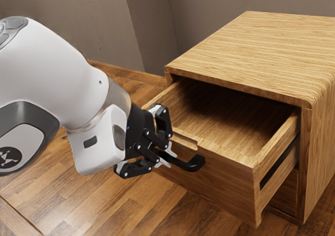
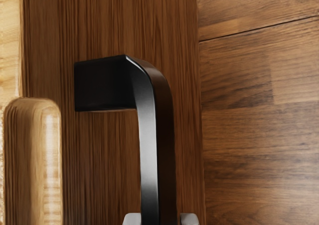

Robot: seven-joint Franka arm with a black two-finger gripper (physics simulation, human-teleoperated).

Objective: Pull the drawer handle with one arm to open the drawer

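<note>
exterior view: arm (image 1: 57, 100) comes in from the exterior view's left, low over the wood table (image 1: 78, 204). gripper (image 1: 157, 151) sits at the front of the drawer (image 1: 220, 181). fingers narrowly spread, one above and one below the black handle (image 1: 188, 164), both touching it; bar clamped between them. the handle's free end sticks out past the fingers toward the exterior view's right.

drawer: open, standing well out of the cabinet (image 1: 261, 53), inside floor and side wall in plain sight. it is the top drawer. cabinet stands on the table at the exterior view's right, pale wood, flat top.

wrist view: handle (image 2: 149, 135) runs straight away from the hand, then bends at a right angle into the dark drawer front (image 2: 99, 30). grey finger pads (image 2: 132, 219) press on either side of the bar at its near end. a pale rounded wood edge (image 2: 32, 160) lies beside the handle, apart from it. table boards (image 2: 259, 110) show past the drawer front.
</note>
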